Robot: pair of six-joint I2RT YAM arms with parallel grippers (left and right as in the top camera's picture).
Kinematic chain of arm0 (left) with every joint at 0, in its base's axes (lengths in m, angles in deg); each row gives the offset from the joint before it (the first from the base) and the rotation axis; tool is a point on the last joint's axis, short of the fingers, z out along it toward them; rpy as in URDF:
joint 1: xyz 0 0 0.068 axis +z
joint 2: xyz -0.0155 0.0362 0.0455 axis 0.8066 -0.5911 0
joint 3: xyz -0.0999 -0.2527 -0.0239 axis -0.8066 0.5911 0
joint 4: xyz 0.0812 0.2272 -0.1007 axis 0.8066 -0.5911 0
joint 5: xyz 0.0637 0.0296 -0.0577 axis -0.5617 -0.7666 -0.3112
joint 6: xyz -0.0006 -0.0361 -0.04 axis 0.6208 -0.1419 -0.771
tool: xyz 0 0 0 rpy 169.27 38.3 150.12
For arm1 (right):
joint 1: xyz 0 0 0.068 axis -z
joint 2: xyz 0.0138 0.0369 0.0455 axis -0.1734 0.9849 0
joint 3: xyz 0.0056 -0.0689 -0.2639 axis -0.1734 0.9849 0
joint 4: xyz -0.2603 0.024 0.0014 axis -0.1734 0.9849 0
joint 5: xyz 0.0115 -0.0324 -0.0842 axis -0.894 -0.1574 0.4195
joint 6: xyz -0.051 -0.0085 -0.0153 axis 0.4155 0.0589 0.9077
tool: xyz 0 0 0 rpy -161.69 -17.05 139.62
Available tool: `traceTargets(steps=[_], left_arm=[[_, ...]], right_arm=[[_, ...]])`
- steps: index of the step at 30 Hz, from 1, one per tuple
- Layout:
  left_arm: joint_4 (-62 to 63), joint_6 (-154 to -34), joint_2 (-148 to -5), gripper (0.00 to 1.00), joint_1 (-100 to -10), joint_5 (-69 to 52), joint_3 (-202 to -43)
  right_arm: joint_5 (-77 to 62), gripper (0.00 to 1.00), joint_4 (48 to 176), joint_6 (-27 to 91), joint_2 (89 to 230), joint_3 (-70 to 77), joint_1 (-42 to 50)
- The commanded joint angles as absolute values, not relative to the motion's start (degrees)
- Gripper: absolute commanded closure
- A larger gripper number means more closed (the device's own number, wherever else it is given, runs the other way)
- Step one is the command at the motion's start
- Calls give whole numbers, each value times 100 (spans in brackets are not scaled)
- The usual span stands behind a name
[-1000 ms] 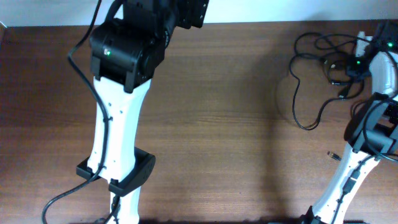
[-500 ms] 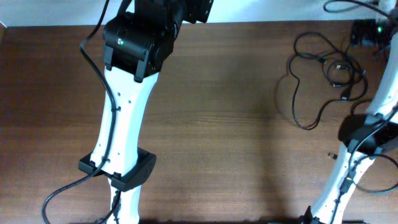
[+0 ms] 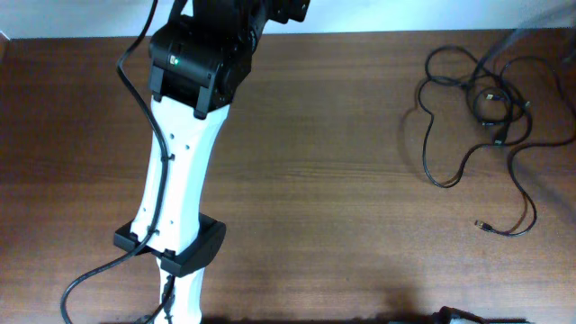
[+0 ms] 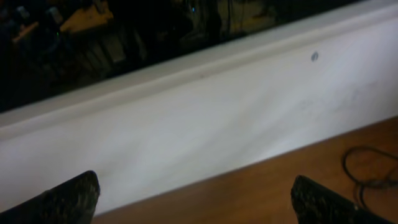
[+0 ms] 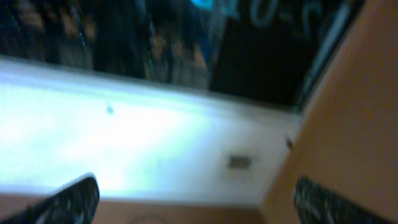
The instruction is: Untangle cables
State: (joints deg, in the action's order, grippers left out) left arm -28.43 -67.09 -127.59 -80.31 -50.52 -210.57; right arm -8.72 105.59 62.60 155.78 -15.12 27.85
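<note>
Sprawling cables, L arm apart

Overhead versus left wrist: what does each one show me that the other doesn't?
Only overhead: the whole tangle of cables on the table's right side, a plug end trailing out of it, and the left arm's white link. Only left wrist: the left gripper open and empty, a white wall and a dark window. Both: the wooden table and some cable.
</note>
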Motion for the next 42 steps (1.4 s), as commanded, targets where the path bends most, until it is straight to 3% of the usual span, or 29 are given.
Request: traceTargets(steps=[1, 4, 10, 13, 15, 17, 19, 20, 23, 27, 36, 42], left_arm=[[-3002, -6620, -12718, 1, -7990, -4989, -21079], [-3182, -6618, -12580, 1, -7979, -4989, -21079], [-3190, -6613, -11702, 1, -7972, -4814, -21077], [-3195, -6532, -11195, 1, -7975, -4862, -21077], [-3197, -6535, -11028, 1, -7975, -4862, -21077], [-3219, -6532, -10958, 1, -7975, -4862, -21079], [-3236, -6535, -10884, 1, -7975, -4860, -21079], [-3232, -6535, -10845, 1, -7975, -4858, -21079], [-3238, -6532, -10736, 1, -7975, -4862, -21079], [-3542, -6532, -10666, 1, -7975, -4862, -21079], [-3717, -6532, -10484, 1, -7975, -4862, -21079], [-4161, -6535, -10478, 1, -7975, -4860, -21079]], right_arm=[[-1652, 1, 10161, 4984, 13696, 680, 2807], [-2281, 1, 10561, 4691, 12844, 2357, 2805], [-3643, 1, 10179, 4370, 11255, 5358, 2805], [-3407, 1, 9901, 3930, 10809, 6232, 2805], [-3003, 1, 9482, 3039, 10735, 6779, 2805], [-2931, 1, 9329, 3017, 10735, 7264, 2805], [-3020, 6, 9294, 3063, 10846, 7286, 2805], [-2891, 1, 9311, 3063, 10905, 7286, 2805], [-2867, 1, 9305, 3052, 11074, 7286, 2805], [-2957, 1, 8177, -1409, 11095, 7286, 2805], [774, 1, 9366, -1114, 11137, 7286, 2805], [879, 1, 9364, -1112, 11159, 7286, 2805]])
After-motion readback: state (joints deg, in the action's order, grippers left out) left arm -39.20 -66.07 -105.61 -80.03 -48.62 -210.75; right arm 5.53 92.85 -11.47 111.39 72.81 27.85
